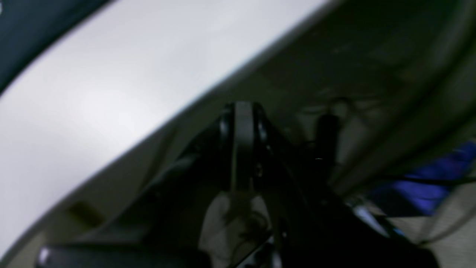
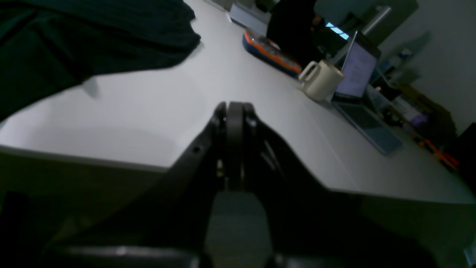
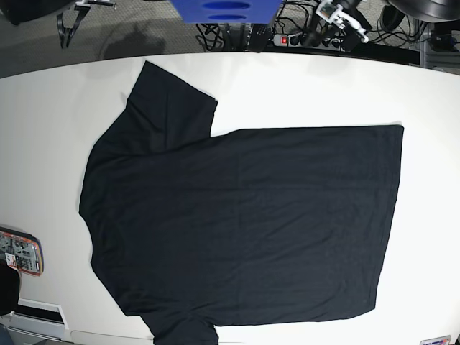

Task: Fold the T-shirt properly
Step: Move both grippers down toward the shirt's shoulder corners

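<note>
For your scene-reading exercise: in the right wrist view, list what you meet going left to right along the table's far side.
T-shirt → orange-and-blue case → mug → laptop

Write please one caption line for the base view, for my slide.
Overhead base view: a black T-shirt lies spread flat and unfolded on a white table, both grippers visible at the top edge.
</note>
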You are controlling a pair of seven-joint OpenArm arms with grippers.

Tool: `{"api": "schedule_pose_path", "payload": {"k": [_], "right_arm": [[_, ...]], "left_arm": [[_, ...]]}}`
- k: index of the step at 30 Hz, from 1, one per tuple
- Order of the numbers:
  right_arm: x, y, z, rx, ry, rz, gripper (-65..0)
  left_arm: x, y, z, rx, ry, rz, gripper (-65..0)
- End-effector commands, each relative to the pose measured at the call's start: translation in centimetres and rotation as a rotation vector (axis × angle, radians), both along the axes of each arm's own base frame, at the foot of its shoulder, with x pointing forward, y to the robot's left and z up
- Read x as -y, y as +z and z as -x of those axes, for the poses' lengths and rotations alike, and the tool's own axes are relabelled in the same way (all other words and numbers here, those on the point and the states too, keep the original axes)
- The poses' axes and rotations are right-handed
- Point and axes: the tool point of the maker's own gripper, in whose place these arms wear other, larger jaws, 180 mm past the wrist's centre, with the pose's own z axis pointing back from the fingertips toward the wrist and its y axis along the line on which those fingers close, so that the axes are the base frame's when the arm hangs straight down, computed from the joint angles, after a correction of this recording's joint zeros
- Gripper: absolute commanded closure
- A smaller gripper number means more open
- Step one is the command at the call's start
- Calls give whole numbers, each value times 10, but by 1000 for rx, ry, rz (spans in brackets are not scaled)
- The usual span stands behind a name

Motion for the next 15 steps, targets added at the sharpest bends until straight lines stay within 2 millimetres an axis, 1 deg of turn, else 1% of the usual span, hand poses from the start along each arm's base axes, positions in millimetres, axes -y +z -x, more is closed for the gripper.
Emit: {"api": "schedule_pose_path", "payload": {"k": [1,3,4,8,10,15], "right_arm": [[4,11,2,27,9,27,0],[4,11,2,27,9,27,0],[4,11,2,27,9,27,0],[4,11,2,27,9,27,0],[3,12,1,32,11,29,0],[-3,28,-12,89,30,46,0]], "left_arm": [[-1,6,13,-2,-24,10,0],[5,7,25,-29,-65,24,0],[9,8,28,-34,-84,34,0],[19,23,30,-10,-113,61,0],[26,35,20,36,-122,78,0],[38,61,1,130,-141,110,0]]}}
